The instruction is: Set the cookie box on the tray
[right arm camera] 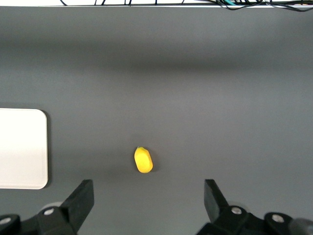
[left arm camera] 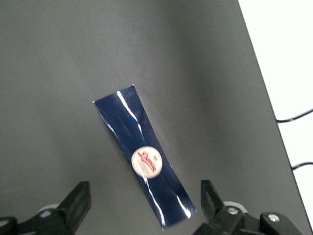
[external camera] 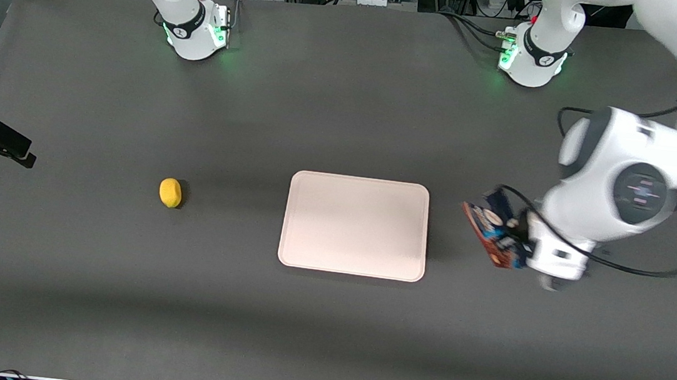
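Note:
The cookie box (left arm camera: 142, 156) is a long navy carton with a round white-and-red logo, resting on the dark table. In the front view the cookie box (external camera: 493, 233) shows its reddish-brown face, beside the tray toward the working arm's end, partly covered by my wrist. My gripper (left arm camera: 145, 193) hangs above the box's one end, open, with one black finger (left arm camera: 78, 198) on each side and not touching it. The pale pink tray (external camera: 355, 225) lies flat mid-table with nothing on it.
A small yellow lump (external camera: 170, 192) sits on the table toward the parked arm's end, apart from the tray. The table's edge (left arm camera: 266, 98) runs close by the box, with white floor and cables past it.

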You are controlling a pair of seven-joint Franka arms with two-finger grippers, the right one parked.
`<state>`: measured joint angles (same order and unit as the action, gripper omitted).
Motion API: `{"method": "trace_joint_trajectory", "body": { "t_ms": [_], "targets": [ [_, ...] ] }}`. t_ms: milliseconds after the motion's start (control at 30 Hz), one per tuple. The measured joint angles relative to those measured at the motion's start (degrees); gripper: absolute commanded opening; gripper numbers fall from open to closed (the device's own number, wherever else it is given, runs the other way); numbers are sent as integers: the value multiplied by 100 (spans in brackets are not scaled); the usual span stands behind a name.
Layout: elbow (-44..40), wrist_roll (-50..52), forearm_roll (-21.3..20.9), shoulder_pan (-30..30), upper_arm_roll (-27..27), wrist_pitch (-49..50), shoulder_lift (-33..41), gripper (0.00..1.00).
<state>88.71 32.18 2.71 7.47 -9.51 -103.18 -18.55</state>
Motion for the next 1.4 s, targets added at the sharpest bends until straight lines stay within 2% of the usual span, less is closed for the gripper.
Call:
{"method": "trace_joint_trajectory", "body": {
  "t_ms": [267, 467, 500, 567, 600, 967, 1400],
  "targets": [
    [926, 57, -8, 790, -31, -1531, -331, 0],
    [1172, 75, -11, 1196, -30, -2634, -946, 0],
    [1173, 75, -12, 1247, -31, -2746, -1042, 6],
    [1174, 75, -14, 1334, -29, -2925, -1195, 94],
    [1173, 76, -14, 1368, -29, -2996, -1254, 100],
    [974, 181, -14, 1360, 82, -2848, -1196, 100],
    [60, -147, -137, 119, 170, -10, 108, 100]
  ]
}}
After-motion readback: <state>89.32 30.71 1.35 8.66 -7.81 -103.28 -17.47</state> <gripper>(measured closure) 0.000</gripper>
